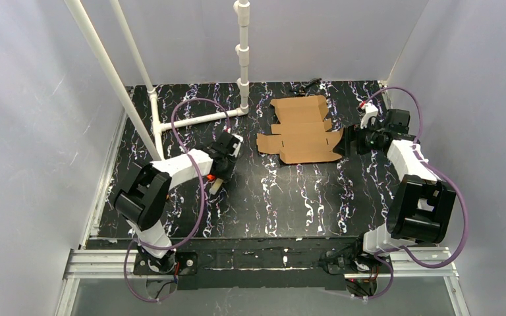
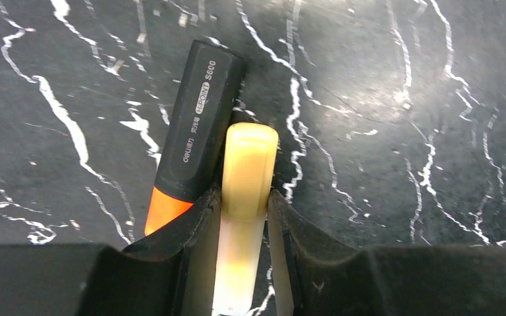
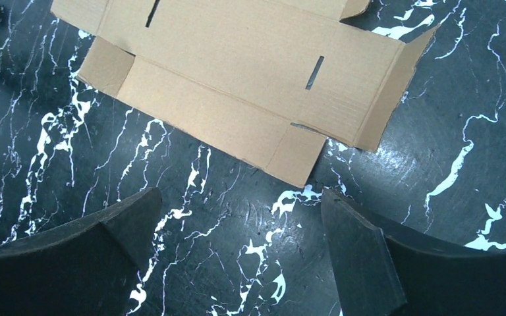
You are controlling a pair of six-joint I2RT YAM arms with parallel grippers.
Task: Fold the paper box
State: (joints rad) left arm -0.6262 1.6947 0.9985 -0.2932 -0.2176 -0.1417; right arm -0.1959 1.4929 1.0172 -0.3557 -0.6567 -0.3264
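Top external shows us the paper box [image 1: 301, 129] lying flat, unfolded, near the far edge of the tabletop [image 1: 290, 204], so we judge all folding remains. Our left gripper [image 2: 242, 203] pinches the pale yellow stick [image 2: 247, 164] beside the marker [image 2: 197, 125]. Our right gripper [image 3: 240, 197] gapes empty just beside the box's right edge, with open room toward the near edge.

- One paper box [image 1: 301, 130], towards 1 o'clock on the table [image 1: 290, 204].
- One black marker [image 2: 194, 128], towards 8 o'clock.
- One pale yellow stick [image 2: 247, 164], also 8 o'clock.
- Two grippers: left gripper [image 2: 242, 197], right gripper [image 3: 238, 197].
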